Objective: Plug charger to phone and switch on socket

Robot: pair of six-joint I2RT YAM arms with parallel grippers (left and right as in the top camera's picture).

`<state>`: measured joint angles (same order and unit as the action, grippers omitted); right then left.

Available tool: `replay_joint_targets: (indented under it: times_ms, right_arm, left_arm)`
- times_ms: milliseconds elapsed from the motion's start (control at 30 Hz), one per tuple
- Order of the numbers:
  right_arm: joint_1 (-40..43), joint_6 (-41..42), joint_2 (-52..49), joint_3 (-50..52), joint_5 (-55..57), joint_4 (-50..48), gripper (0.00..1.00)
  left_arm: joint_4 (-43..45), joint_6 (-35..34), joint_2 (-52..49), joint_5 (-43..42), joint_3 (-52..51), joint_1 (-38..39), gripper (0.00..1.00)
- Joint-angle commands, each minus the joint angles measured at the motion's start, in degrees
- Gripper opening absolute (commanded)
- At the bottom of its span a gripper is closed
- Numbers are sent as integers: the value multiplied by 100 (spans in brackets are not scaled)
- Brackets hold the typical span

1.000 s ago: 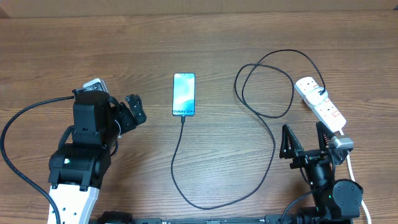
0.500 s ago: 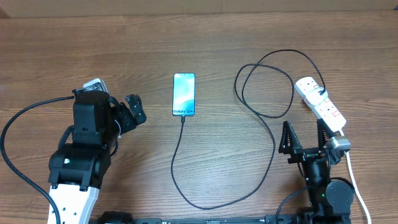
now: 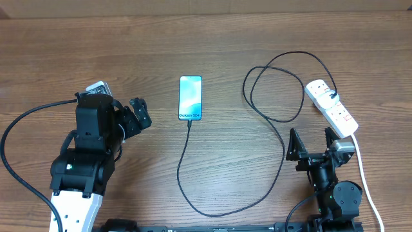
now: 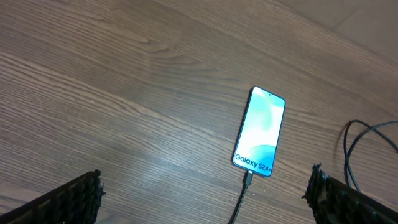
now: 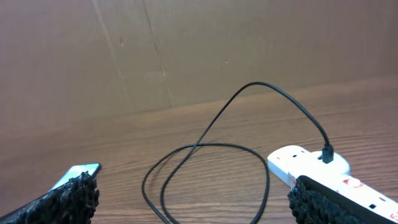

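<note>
**Cable looks in, only the switch left**

Right gripper (image 3: 314, 149) hangs spread wide and empty, just short of the socket (image 3: 331, 106) on the worktop (image 3: 64, 51). Left gripper (image 3: 138, 113) is wide too, near the phone (image 3: 190, 98), which seems to have the charger (image 3: 284, 145) plugged in. I'd narrow the right gripper first. Then press one fingertip straight down on the red switches (image 3: 342, 113), gently so the strip doesn't skid.

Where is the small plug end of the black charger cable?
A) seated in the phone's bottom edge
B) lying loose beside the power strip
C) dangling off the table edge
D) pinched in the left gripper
A: in the left wrist view the plug of the charger meets the bottom edge of the phone, just below its Galaxy S24 strip.
</note>
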<state>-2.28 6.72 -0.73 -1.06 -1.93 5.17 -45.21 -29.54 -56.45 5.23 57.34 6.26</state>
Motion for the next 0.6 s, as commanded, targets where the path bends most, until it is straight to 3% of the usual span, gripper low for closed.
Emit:
replay_joint_targets:
  times_ms: [0, 167, 567]
  right_arm:
    - [-28, -544, 57, 61, 79, -22, 100]
    - [-28, -1117, 57, 61, 103, -15, 100]
    - [-28, -979, 57, 61, 79, -33, 100]
  left_arm:
    - [2, 125, -13, 72, -9, -9, 100]
    - [2, 125, -13, 72, -9, -9, 100]
    - [2, 125, -13, 72, -9, -9, 99]
